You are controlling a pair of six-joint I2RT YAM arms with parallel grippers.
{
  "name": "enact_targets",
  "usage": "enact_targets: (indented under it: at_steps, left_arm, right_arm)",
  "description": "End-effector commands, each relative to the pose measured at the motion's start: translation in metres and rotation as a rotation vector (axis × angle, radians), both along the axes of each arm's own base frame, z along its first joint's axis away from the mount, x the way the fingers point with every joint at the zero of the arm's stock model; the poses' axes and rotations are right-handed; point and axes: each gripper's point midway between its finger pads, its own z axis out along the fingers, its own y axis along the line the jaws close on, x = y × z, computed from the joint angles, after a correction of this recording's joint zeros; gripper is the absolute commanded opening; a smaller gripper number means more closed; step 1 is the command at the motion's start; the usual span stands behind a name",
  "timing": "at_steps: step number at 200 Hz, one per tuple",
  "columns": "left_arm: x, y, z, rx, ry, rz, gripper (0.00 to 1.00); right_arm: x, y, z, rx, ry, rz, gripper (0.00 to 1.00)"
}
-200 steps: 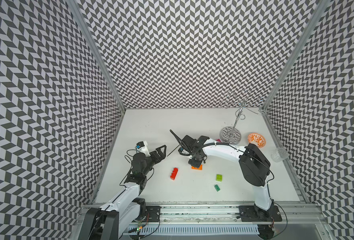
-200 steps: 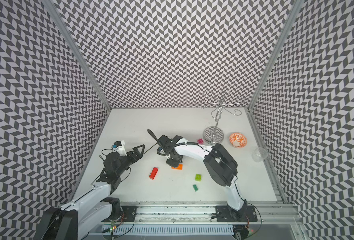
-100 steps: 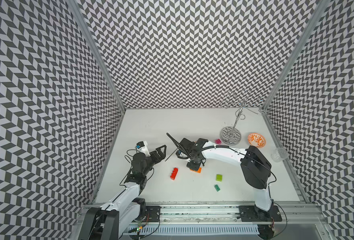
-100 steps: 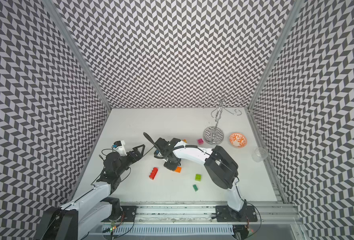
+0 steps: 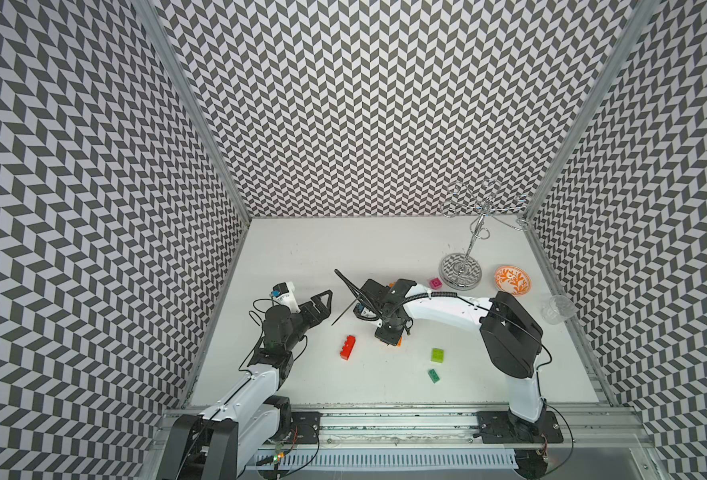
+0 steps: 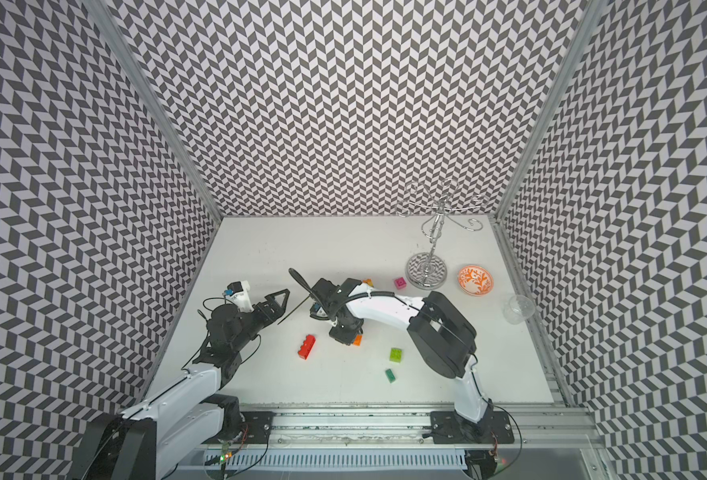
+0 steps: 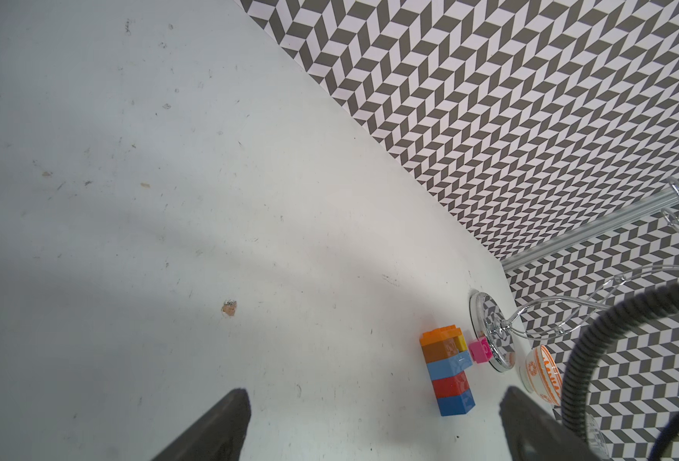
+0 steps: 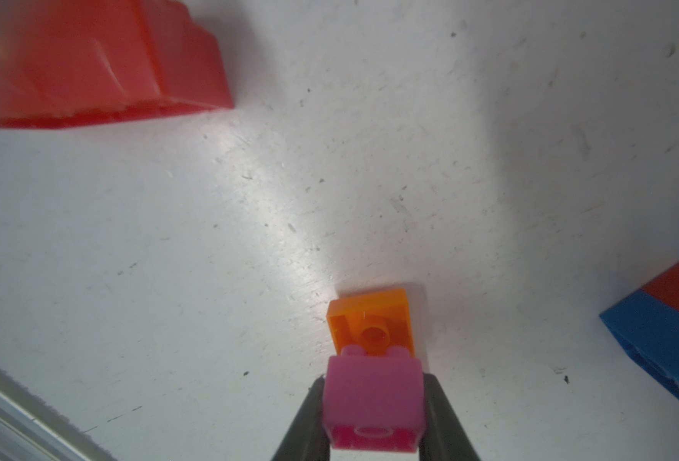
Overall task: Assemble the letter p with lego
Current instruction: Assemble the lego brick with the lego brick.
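Note:
In the right wrist view my right gripper (image 8: 374,403) is shut on a pink lego brick (image 8: 374,393). The brick's studs touch an orange brick (image 8: 372,319) on the table, whose hollow underside faces the camera. Both top views show this gripper (image 5: 389,336) pointing down at mid-table with the orange brick (image 5: 399,342) peeking out. A red oblong brick (image 5: 347,347) lies to its left, and lime (image 5: 438,354) and green (image 5: 434,375) bricks to its right. A lying stack of orange, brown, light blue, red and blue bricks (image 7: 447,371) has another pink brick (image 7: 480,351) beside it. My left gripper (image 5: 322,301) hangs open and empty.
A chrome hook stand (image 5: 460,270), an orange-patterned bowl (image 5: 512,280) and a clear cup (image 5: 558,308) occupy the right side. Patterned walls enclose three sides, and a metal rail (image 5: 385,411) runs along the front edge.
My right gripper has shifted slightly left and toward the front edge, staying shut over the orange brick, which has slid a little. The left arm has not moved.

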Motion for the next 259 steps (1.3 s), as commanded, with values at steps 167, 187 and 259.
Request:
enact_targets:
  at_steps: [167, 187, 259]
  left_arm:
    - [-0.001, -0.001, 0.003, -0.004, -0.024, -0.016, 1.00]
    - [-0.001, -0.002, 0.005, -0.006, -0.029, -0.021, 1.00]
    - [-0.003, -0.006, 0.009, -0.019, -0.056, -0.048, 1.00]
  right_arm:
    - [0.010, 0.022, 0.000, 0.018, -0.078, 0.026, 0.48]
    - [0.016, 0.029, 0.019, 0.080, -0.121, 0.015, 0.57]
    - [0.037, 0.024, 0.078, 0.310, -0.380, -0.116, 0.99]
